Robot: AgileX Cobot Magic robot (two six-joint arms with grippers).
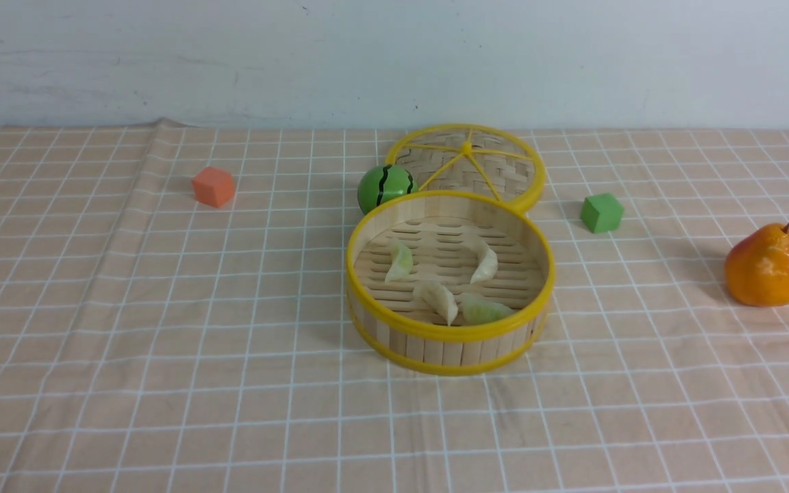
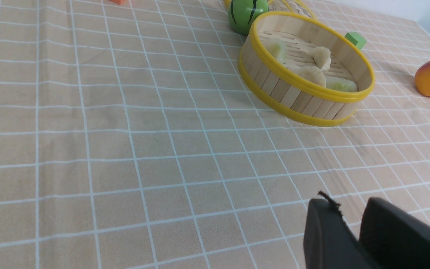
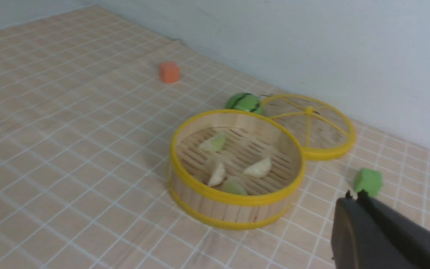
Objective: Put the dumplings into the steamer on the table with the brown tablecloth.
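Seemingly the loading step is done: all four dumplings (image 1: 444, 281) lie on the slatted floor of the steamer (image 1: 451, 335), which stands on the brown tablecloth (image 1: 161, 342) with none left outside. Nothing further seems called for but parking. Both arms are held high, well clear of the basket. The left gripper (image 2: 351, 218) stands slightly parted and empty; the right gripper (image 3: 355, 198) is pressed together, empty.

I am seeing an orange cube (image 1: 214, 186) sitting at the upper left of the front frame, a green striped ball (image 1: 385, 187) resting near centre, touching a flat woven disc with yellow spokes (image 1: 468, 166) lying just beside it, a green cube (image 1: 601, 213) sitting right of centre, and a pear (image 1: 766, 266) standing upright at far right.
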